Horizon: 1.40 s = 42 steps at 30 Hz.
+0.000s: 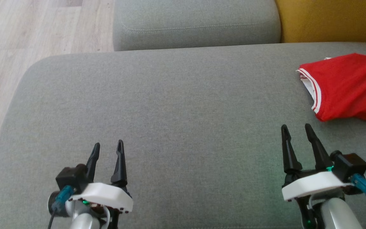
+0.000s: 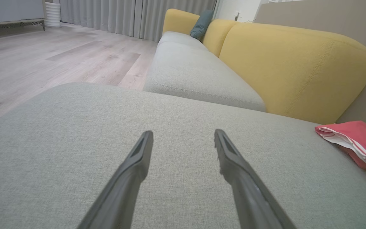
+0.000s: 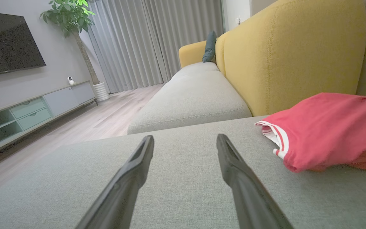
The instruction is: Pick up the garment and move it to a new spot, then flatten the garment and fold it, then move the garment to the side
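Red fabric garment with white striped trim lies at the far right of the grey fabric sofa cushion and runs off the head view's right edge. It looks doubled over, possibly folded, but the crop makes that hard to tell. Left gripper is near left and right gripper near right, just short of the garment. Both have fingers spread and hold nothing.

The scene fits either a heap waiting to be lifted or a folded piece already set aside. Any further grab would likely go best low along the cushion, pinching the trimmed edge and not the soft bulge.
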{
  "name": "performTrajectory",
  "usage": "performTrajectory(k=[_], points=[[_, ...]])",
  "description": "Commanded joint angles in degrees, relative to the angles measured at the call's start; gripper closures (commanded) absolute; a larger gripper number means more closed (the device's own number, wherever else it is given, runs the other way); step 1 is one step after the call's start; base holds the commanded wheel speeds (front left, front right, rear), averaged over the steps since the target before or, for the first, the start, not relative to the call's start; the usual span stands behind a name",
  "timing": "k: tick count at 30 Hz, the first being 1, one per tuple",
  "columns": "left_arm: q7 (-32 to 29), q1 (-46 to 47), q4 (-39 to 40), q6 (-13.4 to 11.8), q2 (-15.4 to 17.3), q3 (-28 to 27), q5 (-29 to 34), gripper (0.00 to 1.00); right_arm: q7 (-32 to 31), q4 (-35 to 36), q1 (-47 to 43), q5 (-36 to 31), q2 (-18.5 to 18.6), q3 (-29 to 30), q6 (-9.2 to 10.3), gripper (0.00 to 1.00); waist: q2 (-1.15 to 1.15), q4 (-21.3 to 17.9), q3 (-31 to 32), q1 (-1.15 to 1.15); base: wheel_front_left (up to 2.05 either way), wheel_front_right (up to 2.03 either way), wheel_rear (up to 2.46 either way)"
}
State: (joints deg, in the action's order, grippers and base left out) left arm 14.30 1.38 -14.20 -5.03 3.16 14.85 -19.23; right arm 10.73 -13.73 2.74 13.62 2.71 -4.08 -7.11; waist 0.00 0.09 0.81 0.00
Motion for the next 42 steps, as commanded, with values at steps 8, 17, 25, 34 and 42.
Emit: performTrajectory(k=[8,17,25,34,42], points=[[0.0,0.0,0.0,0.1,0.0,0.8,0.0,1.0,-0.2,0.0,-0.2,0.0,0.0,-0.1,0.0,1.0,0.0,-0.1,0.4,0.0,0.0,0.0,0.0],[-0.9,-1.4,-3.2,0.5,0.1,0.4,-3.1,1.0,-0.7,-3.5,-1.5,3.4,0.1,0.1,0.0,1.0,0.0,-0.1,0.3,0.0,0.0,0.0,0.0],[-2.1,-1.0,-3.1,1.3,0.2,-0.9,-8.0,1.0,-1.6,-3.3,-1.2,8.6,0.3,0.5,-0.03,1.0,0.0,-0.1,0.3,0.0,0.0,0.0,0.0],[-3.2,-0.5,-3.0,2.1,0.3,-2.1,-12.8,1.0,-2.5,-3.1,-0.9,13.8,0.4,1.0,-0.05,1.0,0.0,-0.1,0.2,0.0,0.0,0.0,0.0],[-4.4,-0.1,-2.7,2.9,0.4,-3.4,-17.6,1.0,-3.4,-2.9,-0.5,19.0,0.6,1.5,-0.08,1.0,0.0,-0.1,0.1,0.0,0.0,0.0,0.0]])
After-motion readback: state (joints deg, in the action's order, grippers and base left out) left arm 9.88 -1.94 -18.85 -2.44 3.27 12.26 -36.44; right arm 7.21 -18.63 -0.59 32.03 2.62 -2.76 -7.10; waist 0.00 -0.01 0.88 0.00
